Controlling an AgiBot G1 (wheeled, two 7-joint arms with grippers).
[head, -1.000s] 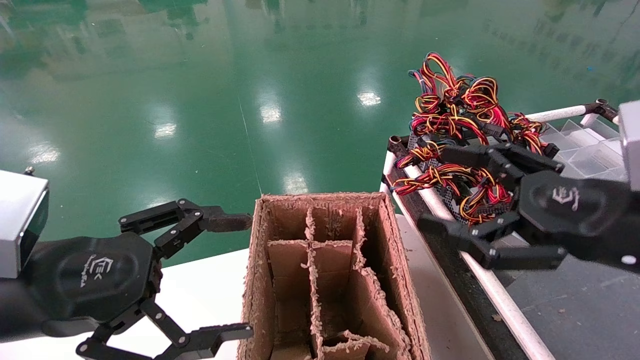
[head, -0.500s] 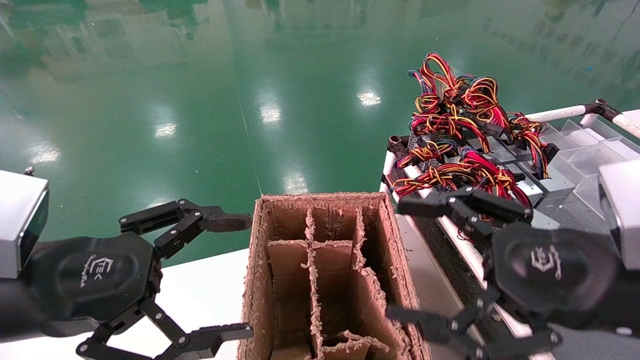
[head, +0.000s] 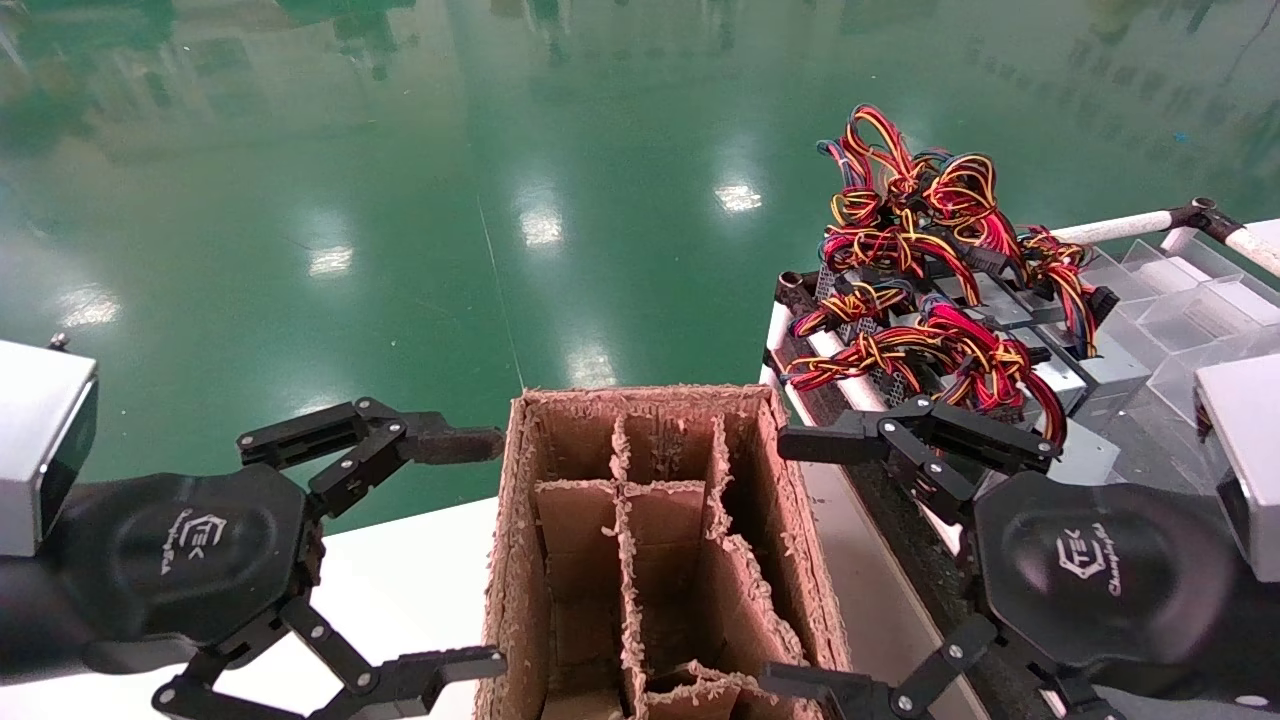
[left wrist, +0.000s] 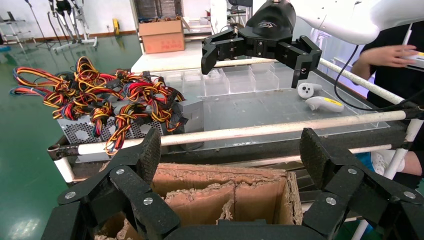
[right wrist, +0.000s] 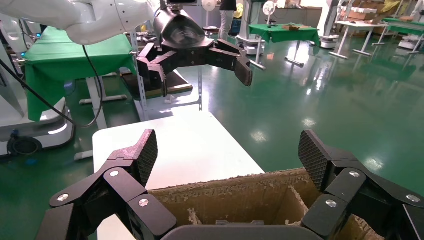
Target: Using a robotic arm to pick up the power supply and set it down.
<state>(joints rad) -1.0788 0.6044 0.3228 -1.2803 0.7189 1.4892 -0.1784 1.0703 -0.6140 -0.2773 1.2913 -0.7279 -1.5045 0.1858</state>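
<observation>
Here the right claw [head: 800,565] hangs spread and empty beside the cardboard box [head: 660,560], apart from the power supply [head: 1075,370] on the rack; its looped wires [head: 920,230] could snag. The left claw [head: 480,545] idles, spread.

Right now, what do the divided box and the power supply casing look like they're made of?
The divided box: brown corrugated cardboard, matte, its edges frayed and fuzzy. The power supply: apparently grey sheet metal, dull sheen, one side punched with round holes.

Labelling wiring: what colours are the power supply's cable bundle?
Mostly red, yellow and black wire loops; clearest in the head view.
</observation>
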